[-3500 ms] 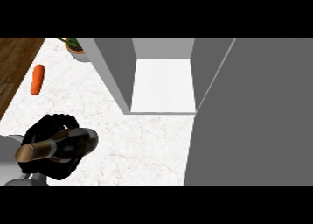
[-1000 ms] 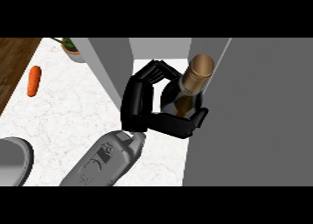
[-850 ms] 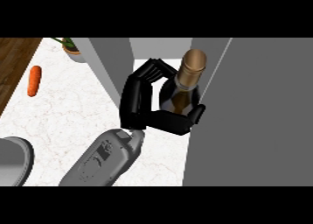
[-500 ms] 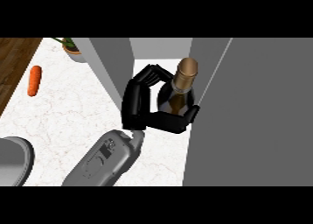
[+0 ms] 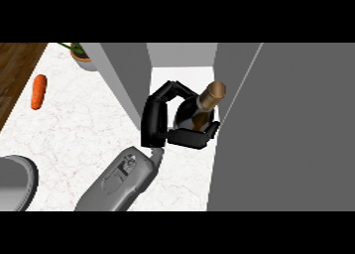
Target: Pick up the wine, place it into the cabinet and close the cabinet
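My left hand (image 5: 160, 120) is shut on the wine bottle (image 5: 189, 114), fingers curled over its far side and thumb across its near side. The bottle is dark with a brown top (image 5: 215, 92) and leans to the right. It is held at the mouth of the grey cabinet (image 5: 126, 74), between the cabinet's left wall and the tall grey door panel (image 5: 290, 129) on the right. The cabinet's pale inner floor (image 5: 182, 59) shows beyond the hand. I cannot tell whether the bottle's base touches a surface. My right hand does not show.
An orange carrot (image 5: 37, 91) lies on the white marble counter (image 5: 71, 129) at the left, near a brown wooden strip (image 5: 8, 74). A potted plant (image 5: 82, 54) stands by the cabinet's left wall. A grey rounded shape (image 5: 6, 182) sits at the lower left edge.
The hand carried the bottle from the counter's lower left to the cabinet mouth. Over the last second the bottle's top sank lower in view while the hand stayed almost in place.
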Motion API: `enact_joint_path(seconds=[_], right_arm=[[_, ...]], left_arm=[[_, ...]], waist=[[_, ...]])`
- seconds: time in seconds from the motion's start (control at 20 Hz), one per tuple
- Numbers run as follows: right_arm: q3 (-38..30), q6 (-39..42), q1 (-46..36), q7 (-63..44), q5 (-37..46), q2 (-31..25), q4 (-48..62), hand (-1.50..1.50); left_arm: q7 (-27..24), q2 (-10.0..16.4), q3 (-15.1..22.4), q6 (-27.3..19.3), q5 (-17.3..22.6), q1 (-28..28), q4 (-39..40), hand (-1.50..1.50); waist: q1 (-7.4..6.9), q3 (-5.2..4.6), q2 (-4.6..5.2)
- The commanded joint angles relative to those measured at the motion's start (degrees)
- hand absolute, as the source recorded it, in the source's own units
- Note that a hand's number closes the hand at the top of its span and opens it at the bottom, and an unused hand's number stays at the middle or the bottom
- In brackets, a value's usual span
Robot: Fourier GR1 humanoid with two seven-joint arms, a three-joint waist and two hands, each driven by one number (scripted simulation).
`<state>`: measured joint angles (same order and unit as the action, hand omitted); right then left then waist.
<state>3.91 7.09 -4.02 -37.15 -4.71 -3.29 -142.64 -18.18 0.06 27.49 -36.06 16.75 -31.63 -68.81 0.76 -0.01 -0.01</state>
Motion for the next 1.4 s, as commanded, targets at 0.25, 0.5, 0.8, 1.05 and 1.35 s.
enact_joint_path(seconds=[0.25,0.5,0.8,1.05,1.35], right_arm=[[-2.27,-1.54,-3.95,-5.39,-4.09,-0.88,-4.03,-1.5],[-1.48,-0.22,-0.44,-3.43,-4.6,-0.08,-4.65,-1.5],[3.04,-2.99,-1.41,-6.69,-0.57,1.42,-7.89,-1.5],[-2.5,1.1,1.86,-0.79,-6.67,-0.3,-4.64,-1.5],[-0.94,1.38,4.73,0.63,-5.13,1.18,-4.42,-1.5]], left_arm=[[-3.88,-0.06,-3.06,1.16,2.33,-1.04,3.9,1.5],[-3.12,-0.06,-8.4,2.75,2.04,-4.99,6.82,1.5],[-6.16,0.28,-12.47,10.04,4.23,-6.73,14.86,1.5],[-2.18,-0.05,-10.56,5.56,7.07,-11.23,16.95,1.5],[-6.91,-0.06,-15.82,8.73,7.09,-19.08,30.35,1.5]], waist=[[-0.29,-0.01,0.01],[-0.4,0.01,-0.06],[-0.11,-0.03,0.02],[0.1,0.03,0.01],[0.58,0.03,0.18]])
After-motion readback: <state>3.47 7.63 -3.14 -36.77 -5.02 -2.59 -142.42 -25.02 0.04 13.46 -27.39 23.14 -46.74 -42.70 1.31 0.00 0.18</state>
